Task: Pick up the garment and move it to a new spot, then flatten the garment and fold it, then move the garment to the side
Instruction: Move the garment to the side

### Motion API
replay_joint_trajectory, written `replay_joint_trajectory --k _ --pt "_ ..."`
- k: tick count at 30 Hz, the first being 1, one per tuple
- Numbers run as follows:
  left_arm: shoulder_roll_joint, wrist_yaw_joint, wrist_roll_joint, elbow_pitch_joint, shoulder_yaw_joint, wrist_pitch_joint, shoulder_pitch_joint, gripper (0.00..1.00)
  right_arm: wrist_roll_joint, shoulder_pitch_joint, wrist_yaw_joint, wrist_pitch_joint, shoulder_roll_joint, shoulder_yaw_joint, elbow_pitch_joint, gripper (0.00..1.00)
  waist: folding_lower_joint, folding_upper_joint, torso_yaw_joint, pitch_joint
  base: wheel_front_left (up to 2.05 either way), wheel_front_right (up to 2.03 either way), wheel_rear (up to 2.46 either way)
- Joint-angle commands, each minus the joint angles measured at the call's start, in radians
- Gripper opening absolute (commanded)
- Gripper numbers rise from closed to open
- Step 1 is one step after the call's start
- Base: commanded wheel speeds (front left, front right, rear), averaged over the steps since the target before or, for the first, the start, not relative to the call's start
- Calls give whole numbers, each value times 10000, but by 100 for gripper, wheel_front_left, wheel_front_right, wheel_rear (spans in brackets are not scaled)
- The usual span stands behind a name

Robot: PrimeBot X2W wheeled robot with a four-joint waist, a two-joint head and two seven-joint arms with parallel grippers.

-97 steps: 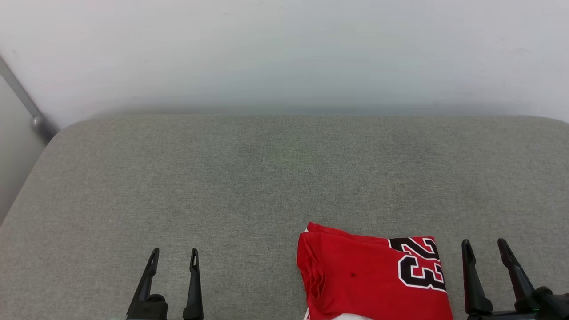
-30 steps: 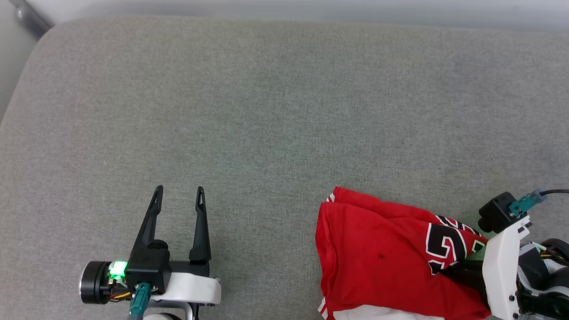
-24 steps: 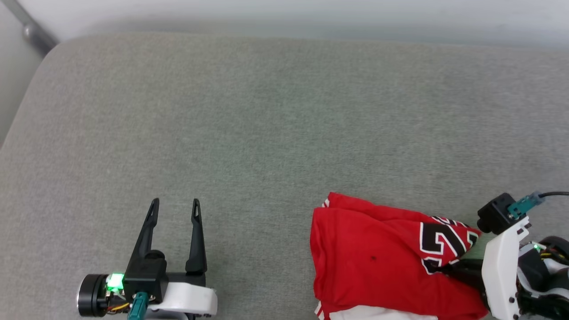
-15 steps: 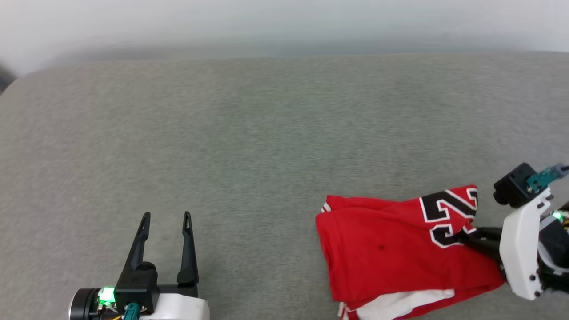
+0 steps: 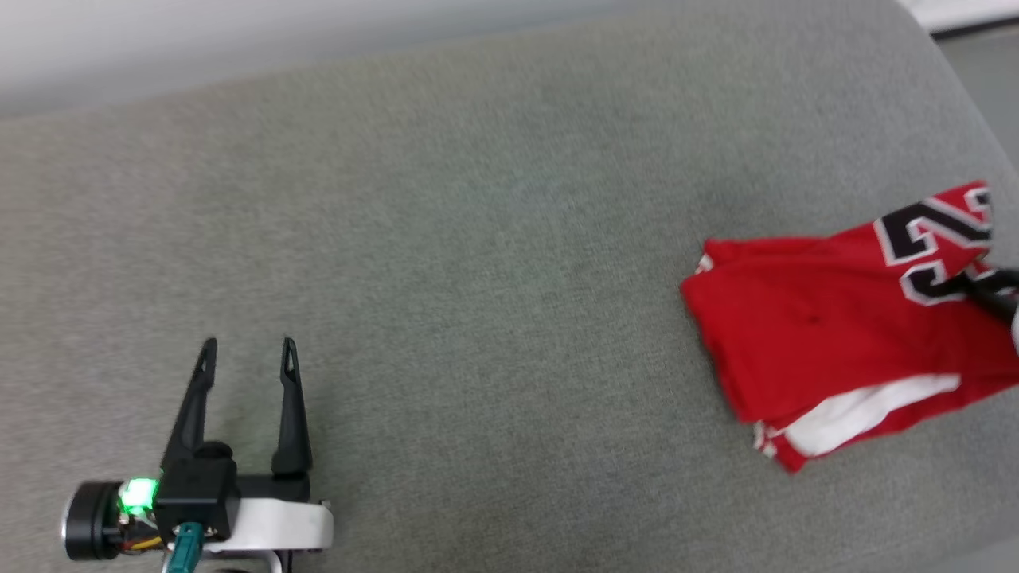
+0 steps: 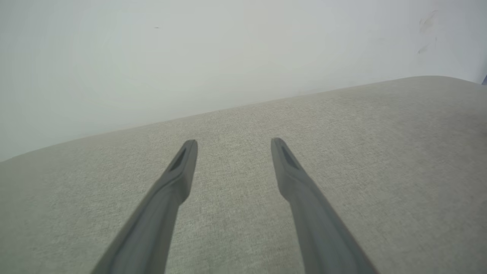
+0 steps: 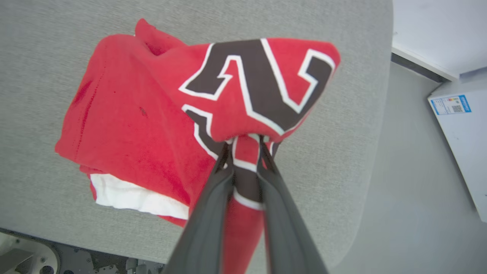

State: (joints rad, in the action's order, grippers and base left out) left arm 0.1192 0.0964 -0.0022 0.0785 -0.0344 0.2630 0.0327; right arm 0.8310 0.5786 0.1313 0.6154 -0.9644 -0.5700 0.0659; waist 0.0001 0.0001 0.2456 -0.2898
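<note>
Dragged rightward since earlier, red jersey T-shirt with black numerals (image 5: 828, 334) is pinched by right gripper (image 7: 245, 144); left gripper (image 5: 247, 354) spread; flattening, folding remain.

You'll see the garment (image 5: 812, 326) is soft, matt knit cloth, and its numerals (image 7: 262, 83) look flatter and smoother, like a print. The cushion (image 5: 478, 239) beneath is coarse woven fabric, matt and faintly flecked. The left gripper (image 5: 248, 344) has matt, dark, plastic-looking fingers (image 5: 291, 398) on a glossy white shell (image 5: 271, 525). The wall (image 6: 190, 57) looks smooth and matt.
</note>
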Motion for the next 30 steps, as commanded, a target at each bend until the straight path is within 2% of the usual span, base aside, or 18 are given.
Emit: replay_joint_trajectory --k 1,9,19,27,28,29,30 --pt "162 -43 65 139 50 21 -258 100 -188 406 -12 -145 -66 155 296 0 -1 -1 603 -984 0 0 0" --pt "598 -43 158 660 161 21 -806 100 -1173 1351 -12 -561 -209 1119 2201 0 -1 -1 658 -2264 0 0 0" --pt "916 82 156 1367 287 11 -1160 100 -1833 2026 -12 -1006 40 2591 4350 0 -1 -1 542 -3448 0 0 0" --pt "963 197 128 1447 250 -11 -1261 100 -2261 2254 -12 -1365 661 2893 5267 0 -1 -1 385 -3469 0 0 0" --pt "928 214 110 1454 216 -9 -1242 100 -2348 2273 -12 -1388 752 2889 5401 43 -1 -1 357 -3361 0 0 0" --pt "879 212 93 1445 163 -9 -1223 100 -2398 2260 -13 -1356 840 2890 5551 100 -1 -1 303 -3218 0 0 0" --pt "822 233 77 1444 115 -8 -1196 100 -2448 2255 -12 -1324 904 2890 5654 100 -1 -1 254 -3072 0 0 0"
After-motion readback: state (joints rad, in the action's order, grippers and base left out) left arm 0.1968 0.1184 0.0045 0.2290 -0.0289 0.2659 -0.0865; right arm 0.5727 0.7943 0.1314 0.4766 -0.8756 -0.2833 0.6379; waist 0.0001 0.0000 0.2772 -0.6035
